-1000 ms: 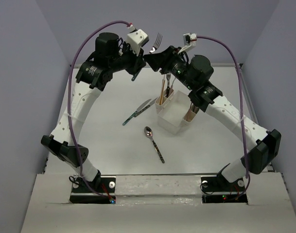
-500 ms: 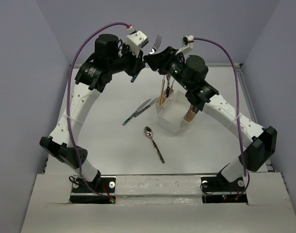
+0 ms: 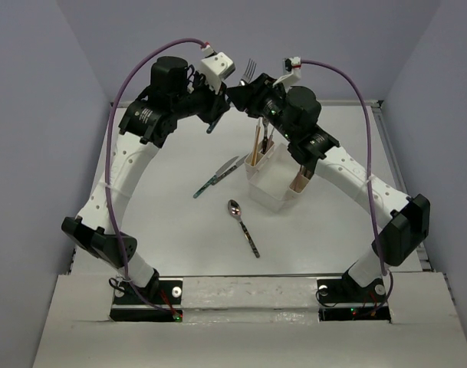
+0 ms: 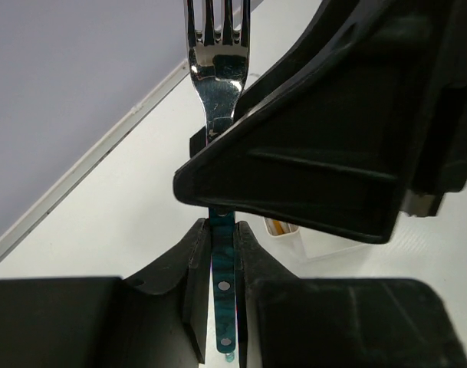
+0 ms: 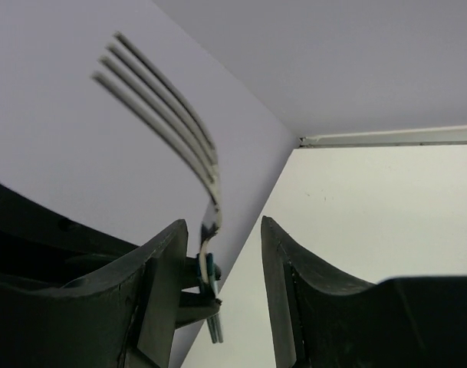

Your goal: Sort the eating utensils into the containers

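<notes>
Fork upright, tines up, high above far worktop, left pincer clamped on its teal handle, right pincer gaping astride the neck: best to close squarely there before left releases, then lower into caddy.

The top camera is above and behind my bases and looks down on the whole table from far. My left wrist camera looks along my left fingers, very near, up the fork toward the wall. My right wrist camera looks out between my right fingers, equally near. All three views share the fork; top and left wrist share also the caddy.
</notes>
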{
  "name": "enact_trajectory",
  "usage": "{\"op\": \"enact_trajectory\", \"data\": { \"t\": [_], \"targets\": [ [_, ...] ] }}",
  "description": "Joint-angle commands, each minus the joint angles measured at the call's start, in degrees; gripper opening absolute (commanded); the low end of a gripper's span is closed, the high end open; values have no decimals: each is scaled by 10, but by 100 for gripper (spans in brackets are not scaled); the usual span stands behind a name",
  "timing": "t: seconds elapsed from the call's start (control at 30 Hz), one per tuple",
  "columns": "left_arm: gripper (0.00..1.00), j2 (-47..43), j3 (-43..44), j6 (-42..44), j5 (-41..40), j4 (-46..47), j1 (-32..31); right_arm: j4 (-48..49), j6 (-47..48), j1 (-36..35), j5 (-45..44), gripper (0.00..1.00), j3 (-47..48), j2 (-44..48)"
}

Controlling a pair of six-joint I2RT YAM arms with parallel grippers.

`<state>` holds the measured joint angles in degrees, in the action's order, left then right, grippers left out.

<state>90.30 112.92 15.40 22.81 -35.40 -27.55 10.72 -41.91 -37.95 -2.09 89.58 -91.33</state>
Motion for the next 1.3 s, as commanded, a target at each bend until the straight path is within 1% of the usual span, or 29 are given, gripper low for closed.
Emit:
{"op": "enact_trajectory", "data": {
  "t": [0.0,0.13,0.17,0.23,0.27,0.3,0.33,0.37,0.43,0.47,0.53,0.57,0.7,0.83,0.9,0.97,1.0,1.07,1.13,1.17,1.2,1.23,1.27],
  "targets": [
    [0,-21,10,-1,17,31,-6,11,-7,-1,3,49,22,-20],
    [0,-20,1,-2,23,32,-7,20,14,-1,15,36,34,-32],
    [0,-20,-7,-2,29,33,-7,30,25,-1,16,26,34,-32],
    [0,-20,-16,-1,32,35,-7,41,36,-1,16,12,24,-28],
    [0,-21,-21,1,36,35,-6,49,43,-1,16,0,17,-25],
    [0,-19,-31,3,41,33,-7,58,64,-1,14,0,12,-20],
    [11,-19,-37,6,43,33,-7,62,80,-1,10,0,-2,-9],
    [52,-20,-51,8,43,34,-7,62,122,-1,-4,0,-9,-3],
    [88,-22,-65,13,37,34,-7,61,161,6,-30,0,-41,24],
    [99,-24,-73,14,23,37,-5,56,180,15,-50,0,-54,33],
    [99,-29,-100,15,8,44,-3,48,184,38,-62,0,-77,53],
    [99,-31,-109,13,-6,51,4,40,187,61,-77,0,-98,70],
    [99,-33,-174,3,-41,69,37,34,225,89,-119,0,-131,91],
    [99,-35,-243,-19,-36,104,88,32,229,103,-110,0,-125,74],
    [99,-38,-290,-12,-47,130,106,32,231,114,-113,0,-116,62],
    [99,-37,-317,6,-70,139,106,31,234,114,-121,0,-110,41],
    [99,-36,-342,12,-73,143,106,32,235,114,-122,0,-107,34],
    [99,-32,-364,29,-79,146,106,29,238,114,-124,0,-96,13],
    [92,-22,-391,38,-76,146,106,28,236,114,-129,0,-93,1],
    [85,-15,-406,42,-76,147,106,26,234,114,-137,0,-93,-6],
    [85,-14,-406,45,-76,147,106,26,233,114,-140,0,-94,-8],
    [76,-7,-421,48,-77,149,106,26,234,114,-141,0,-97,-10],
    [72,-5,-428,52,-79,151,106,26,236,114,-142,0,-100,-11]
  ]
}}
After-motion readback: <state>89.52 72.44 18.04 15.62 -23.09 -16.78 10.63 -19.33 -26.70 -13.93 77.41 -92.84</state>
